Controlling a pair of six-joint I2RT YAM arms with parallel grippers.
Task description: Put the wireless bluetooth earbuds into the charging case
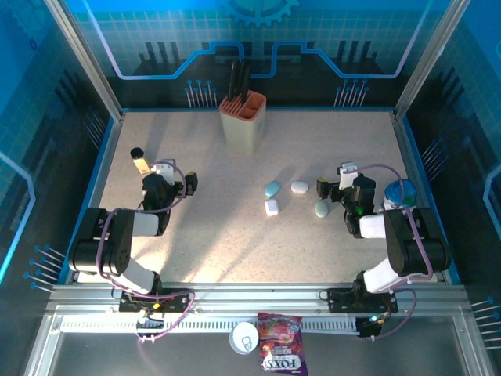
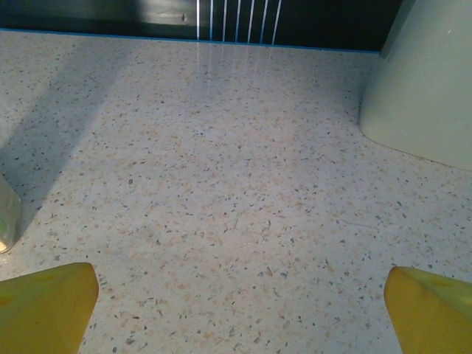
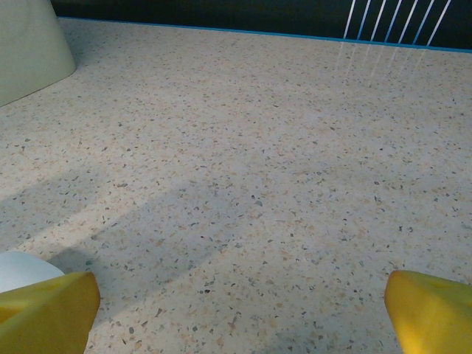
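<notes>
Speckled table (image 1: 235, 247), two white cases (image 1: 299, 186), two teal cases (image 1: 272, 189); left gripper (image 2: 237, 306), right gripper (image 3: 240, 310) agape.

left tool (image 2: 240, 310) splayed, right tool (image 3: 240, 310) splayed

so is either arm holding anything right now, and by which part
Nothing is held. The left gripper and the right gripper both have their jaws wide open, with bare tabletop between them.
</notes>
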